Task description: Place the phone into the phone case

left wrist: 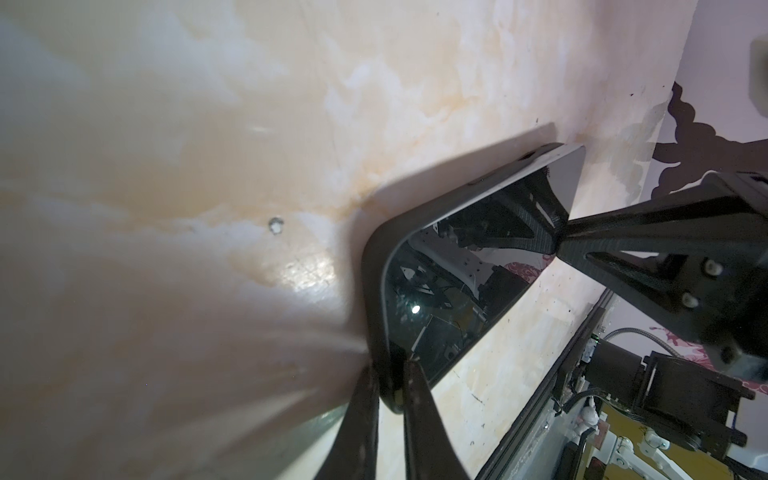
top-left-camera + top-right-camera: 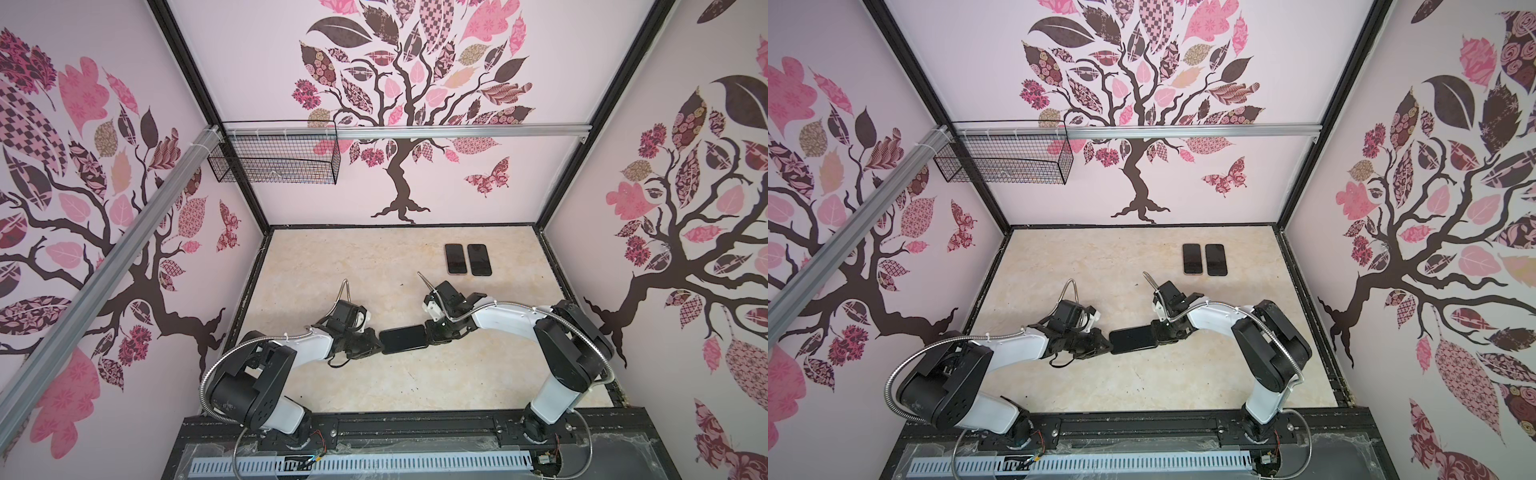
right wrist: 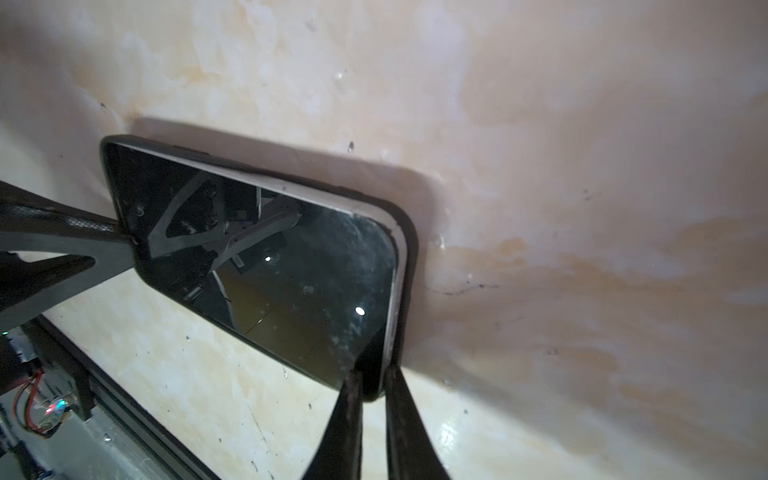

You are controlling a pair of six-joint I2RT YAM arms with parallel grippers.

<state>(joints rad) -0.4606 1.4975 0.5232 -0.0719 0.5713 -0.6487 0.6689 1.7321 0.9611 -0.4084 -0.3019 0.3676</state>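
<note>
Left wrist view shows the left pincer [image 1: 392,376] nipped narrow on the left end of the glossy black phone [image 1: 457,299], sitting in its matte black rubbery case [image 1: 371,291] near-centre on the beige marbled bench [image 1: 166,166]; the right pincer [image 3: 372,376] grips the right end; squeeze evenly, as the far edge looks proud.

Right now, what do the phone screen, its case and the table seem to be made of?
Phone screen: likely glossy glass; sharp mirror reflections. Case: matte black, probably rubber or soft plastic; its rim reflects nothing. Table: cream marble pattern with mild sheen; stone or printed laminate, unclear.
</note>
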